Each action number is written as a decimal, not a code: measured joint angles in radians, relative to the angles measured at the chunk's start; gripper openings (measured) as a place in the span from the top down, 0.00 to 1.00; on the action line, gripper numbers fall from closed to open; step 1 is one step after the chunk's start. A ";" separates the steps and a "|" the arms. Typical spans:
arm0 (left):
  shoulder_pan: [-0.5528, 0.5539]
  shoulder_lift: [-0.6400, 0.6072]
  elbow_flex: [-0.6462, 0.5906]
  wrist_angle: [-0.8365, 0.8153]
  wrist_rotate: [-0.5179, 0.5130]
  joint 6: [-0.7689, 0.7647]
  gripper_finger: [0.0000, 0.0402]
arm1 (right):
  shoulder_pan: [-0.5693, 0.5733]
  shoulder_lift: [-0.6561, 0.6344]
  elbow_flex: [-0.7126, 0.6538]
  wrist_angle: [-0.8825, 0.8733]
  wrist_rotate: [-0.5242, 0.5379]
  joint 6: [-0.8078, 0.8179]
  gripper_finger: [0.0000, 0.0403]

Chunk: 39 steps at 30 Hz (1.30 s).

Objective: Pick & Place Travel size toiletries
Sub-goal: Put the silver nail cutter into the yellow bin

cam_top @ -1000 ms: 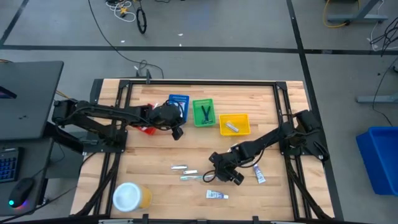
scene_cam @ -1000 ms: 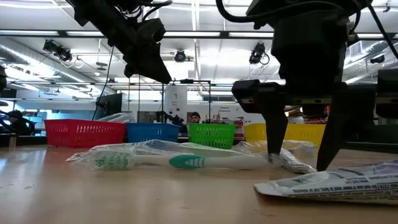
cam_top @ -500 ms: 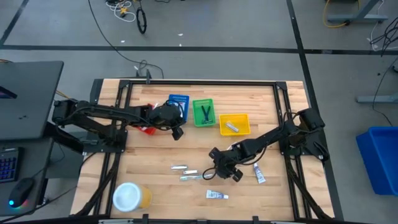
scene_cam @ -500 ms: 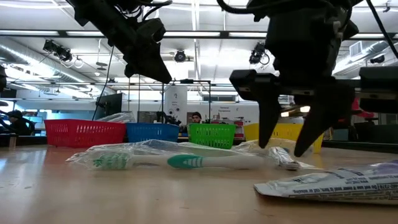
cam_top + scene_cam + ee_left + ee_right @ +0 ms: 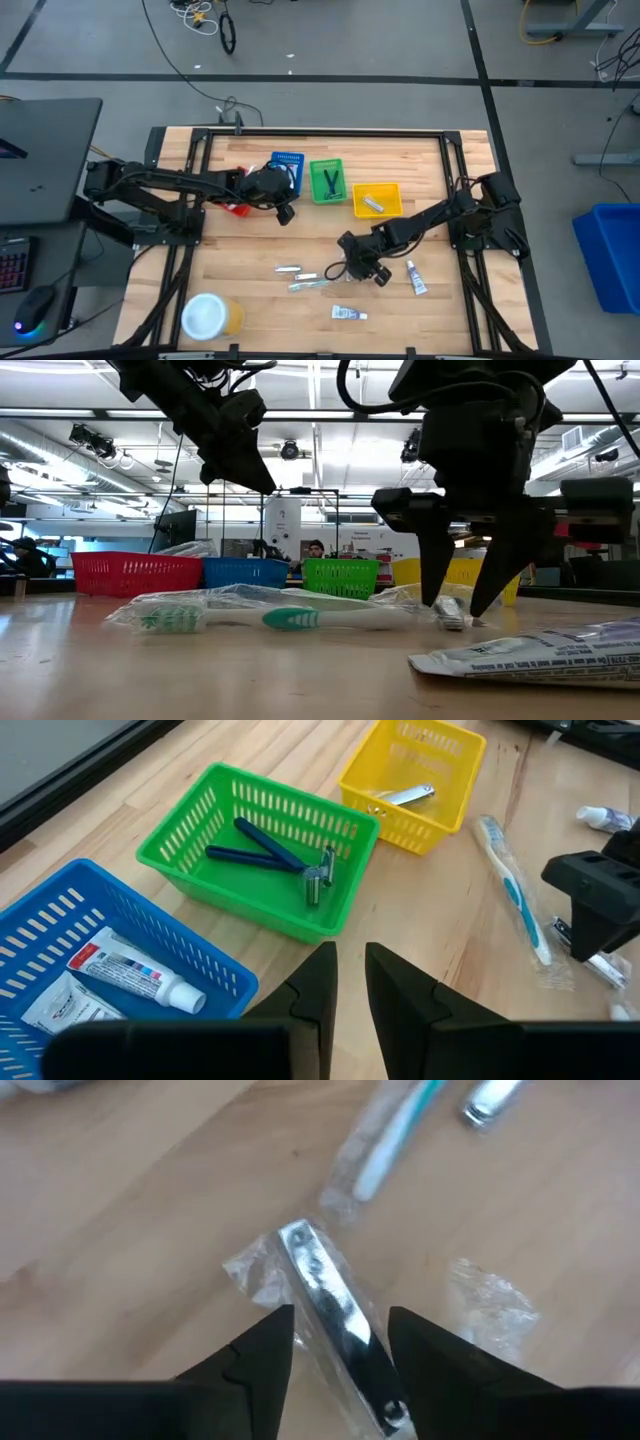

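Wooden planks make up the table (image 5: 240,250) we work on, and four small bins sit in a row near its far edge: red (image 5: 135,573), blue (image 5: 287,165), green (image 5: 327,180) and yellow (image 5: 377,200). Our left gripper (image 5: 283,210) waits above the boards just in front of the blue bin, its fingers almost together and holding nothing. Our right gripper (image 5: 458,610) is down at the table centre with its fingers spread, straddling a silvery nail clipper in a clear wrapper (image 5: 335,1315) that lies flat on the wood between the two tips. Just beside it lie a wrapped toothbrush (image 5: 285,619) and another small silvery piece (image 5: 288,269), while two white tubes (image 5: 416,278) (image 5: 349,314) lie nearer the front edge. From here we judge the closing pinch as the risky part: the clipper is thin, hard and slick inside loose film, so the fingers could close on wrapper alone, or squeeze the metal out sideways. Because the clipper lies at a slant across the gap, one tip may touch first and spin it. The toothbrush wrapper is close enough that we might snag it too.
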 joint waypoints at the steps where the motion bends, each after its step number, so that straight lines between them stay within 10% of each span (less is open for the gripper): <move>1: 0.000 0.000 0.000 0.000 0.000 0.001 0.85 | -0.004 0.000 -0.006 0.004 -0.024 0.000 0.59; 27: 0.000 0.000 0.000 0.000 -0.001 0.002 0.85 | -0.011 -0.033 -0.075 0.121 -0.038 0.294 0.82; 39: 0.000 0.001 0.000 0.031 -0.001 0.001 0.85 | -0.121 -0.361 -0.027 -0.127 0.388 0.387 0.82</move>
